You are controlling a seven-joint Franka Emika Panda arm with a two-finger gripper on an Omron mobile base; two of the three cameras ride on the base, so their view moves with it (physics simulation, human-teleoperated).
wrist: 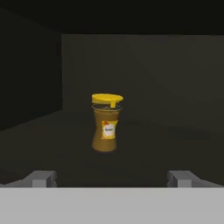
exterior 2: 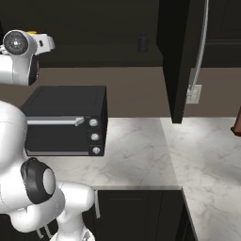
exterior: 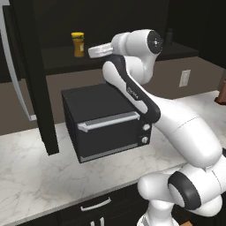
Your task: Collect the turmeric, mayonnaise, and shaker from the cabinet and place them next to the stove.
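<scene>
Dark kitchen, white marble surface [exterior: 39, 172] running under the black cabinet [exterior: 35, 66], door swung open with its long silver handle [exterior: 15, 75] at far left. The turmeric [exterior: 78, 44] is standing upright on the cabinet shelf [exterior: 66, 64], long axis vertical, yellow lid up, label facing the hand camera. Just right of it the gripper [wrist: 112, 178] is hovering level with the jar, jaws spread fully wide, holding nothing; the jar is sitting between the two fingertips [wrist: 41, 178] in the hand view but well ahead of them. Below the shelf the black toaster oven [exterior: 103, 121] is resting on the surface. Further right, the shaker [exterior 2: 142, 43] is standing upright on the same shelf, well apart from the jar.

Step in hand looks like the approach to grab the turmeric. To do it well: push straight in along the shelf, keeping the jar centred, closing across the waist below the lid, not on the lid. Staying level should stop the narrow jar tipping backward. Lift clear of the shelf before retracting past the door frame.
</scene>
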